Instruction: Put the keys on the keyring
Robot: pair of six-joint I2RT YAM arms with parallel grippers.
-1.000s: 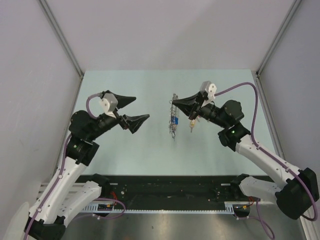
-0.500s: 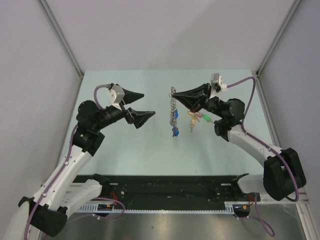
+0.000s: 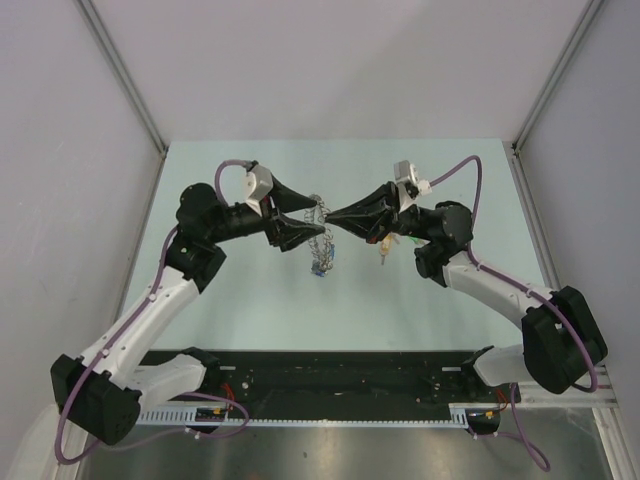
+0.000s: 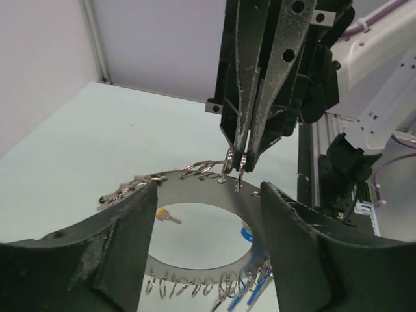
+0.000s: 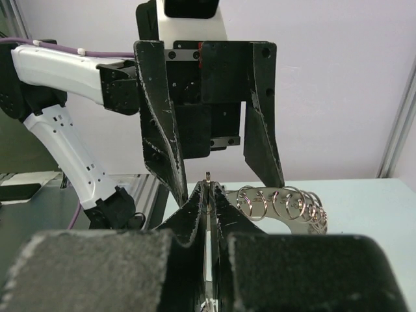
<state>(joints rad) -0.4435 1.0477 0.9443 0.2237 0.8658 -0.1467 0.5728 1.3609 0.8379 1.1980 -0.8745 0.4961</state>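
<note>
Pale green table (image 3: 262, 312), grey walls (image 3: 330, 70)

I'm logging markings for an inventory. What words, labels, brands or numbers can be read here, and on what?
None can be read.
No legible text shows on the keyring, the keys, the left gripper or the right gripper.
Any print on the base rail is too small to read.

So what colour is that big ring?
The keyring is shiny silvery grey. The left wrist view shows it best.
</note>
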